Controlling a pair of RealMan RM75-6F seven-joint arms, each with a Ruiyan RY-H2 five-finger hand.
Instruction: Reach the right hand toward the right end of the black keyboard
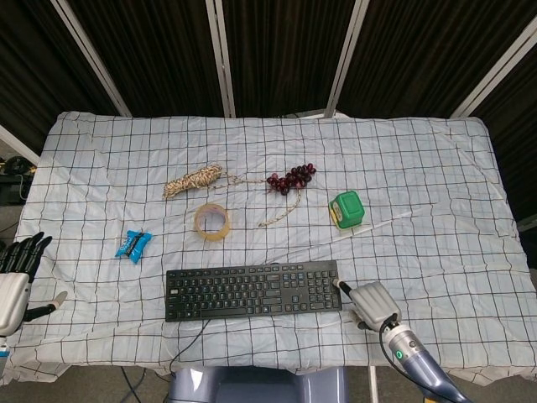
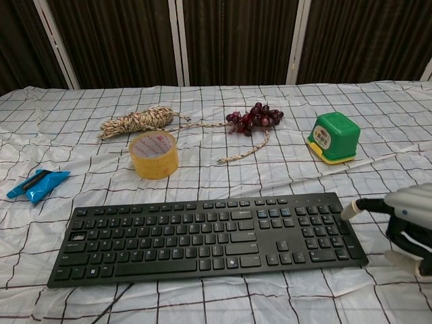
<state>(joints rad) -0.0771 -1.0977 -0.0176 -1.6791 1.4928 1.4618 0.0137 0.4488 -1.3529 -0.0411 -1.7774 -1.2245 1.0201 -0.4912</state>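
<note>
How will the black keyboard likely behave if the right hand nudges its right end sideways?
The black keyboard looks long, flat and rigid, so it would probably pivot or slide as one piece rather than bend. The wrinkled checked cloth beneath may bunch and drag against it. Its cable trails off the front edge and could tug slightly. The right hand sits just off that end.

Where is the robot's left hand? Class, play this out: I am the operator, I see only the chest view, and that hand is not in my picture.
Observer: The head view shows the left hand at the table's far left edge, holding nothing, well left of the blue packet.
Operator: My frame crops the right hand. What lies behind it?
Observer: The whole right hand sits beside the black keyboard's right end, its forearm running back toward the table's front edge.
Operator: Where does the keyboard cable go?
Observer: The cable runs over the table's front edge.
</note>
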